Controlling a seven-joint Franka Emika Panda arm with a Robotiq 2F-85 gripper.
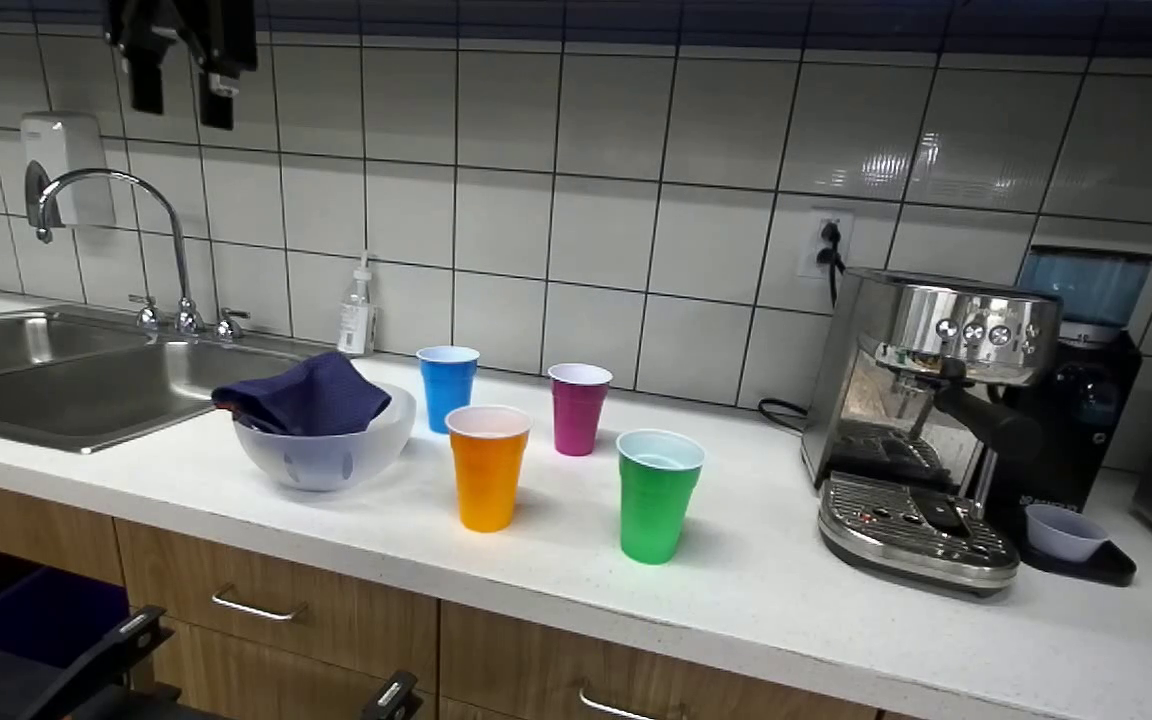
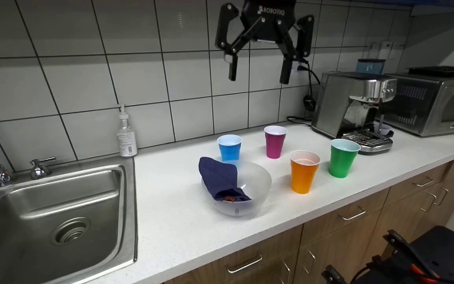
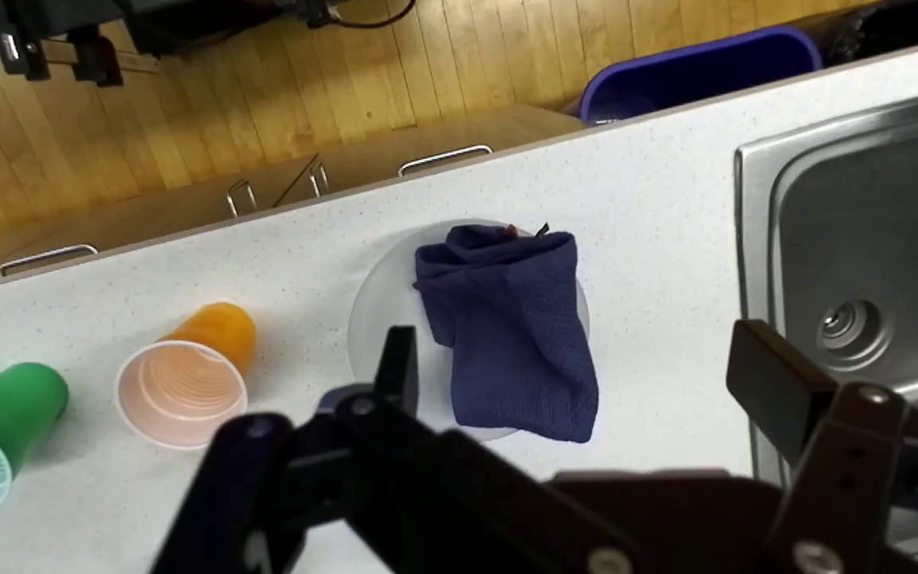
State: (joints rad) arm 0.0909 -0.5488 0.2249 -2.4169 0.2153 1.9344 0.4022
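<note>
White counter [image 3: 666, 199], navy cloth [image 3: 515, 335] draped across bowl [image 1: 321, 465], long axis front-to-back, empty jaws parted above.

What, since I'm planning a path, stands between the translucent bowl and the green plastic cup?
The orange plastic cup stands between the translucent bowl and the green plastic cup, as both exterior views and the wrist view show.

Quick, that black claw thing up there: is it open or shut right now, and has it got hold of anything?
Gripper: open, holding nothing; it hangs in the air, clear of the cloth and bowl.
</note>
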